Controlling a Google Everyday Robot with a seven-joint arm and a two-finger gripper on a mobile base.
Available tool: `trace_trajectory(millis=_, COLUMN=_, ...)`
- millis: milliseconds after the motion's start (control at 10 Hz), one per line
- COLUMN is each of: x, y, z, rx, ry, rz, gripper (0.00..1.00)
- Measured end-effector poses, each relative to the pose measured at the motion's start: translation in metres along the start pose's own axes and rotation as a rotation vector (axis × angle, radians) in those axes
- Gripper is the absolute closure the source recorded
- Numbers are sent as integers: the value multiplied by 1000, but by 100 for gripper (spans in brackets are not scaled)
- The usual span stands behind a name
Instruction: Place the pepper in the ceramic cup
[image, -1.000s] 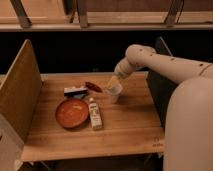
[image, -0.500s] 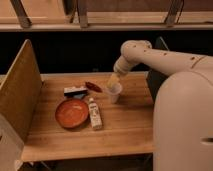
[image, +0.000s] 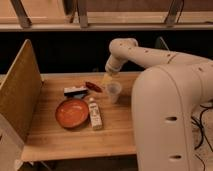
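Observation:
The pepper (image: 93, 86) is a slim dark red chili lying on the wooden table (image: 120, 130), toward the back. The ceramic cup (image: 114, 91) is a small pale cup standing upright just right of the pepper, apart from it. My gripper (image: 106, 79) hangs from the white arm (image: 145, 55), which reaches in from the right. It sits well above the table, between the pepper and the cup's far rim, and nothing shows in it.
A round orange-red plate (image: 72, 112) lies front left of the cup. A white labelled bottle (image: 95, 114) lies on its side beside the plate. A dark flat packet (image: 75, 91) sits left of the pepper. A wooden panel (image: 17, 92) walls the left edge.
The arm has swung left and back. The gripper has moved from over the cup toward the spot between the cup and the pepper. The objects have not moved.

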Motion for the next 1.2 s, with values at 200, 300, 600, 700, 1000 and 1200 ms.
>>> trace_trajectory(millis=200, x=-20, y=4, z=31, rx=-47, ry=-21, rz=-67, gripper=20)
trace_trajectory(millis=300, x=-28, y=4, z=49, rx=-59, ry=-27, rz=-124, gripper=20)
trace_trajectory(millis=600, x=-31, y=-14, z=81, rx=-23, ry=-5, rz=-240, gripper=20)
trace_trajectory(millis=700, x=-29, y=-22, z=87, rx=-5, ry=4, rz=-250, gripper=20)
trace_trajectory(millis=1000, x=-27, y=-29, z=91, rx=10, ry=9, rz=-246, gripper=20)
trace_trajectory(millis=1200, x=-27, y=-29, z=91, rx=11, ry=9, rz=-245, gripper=20)
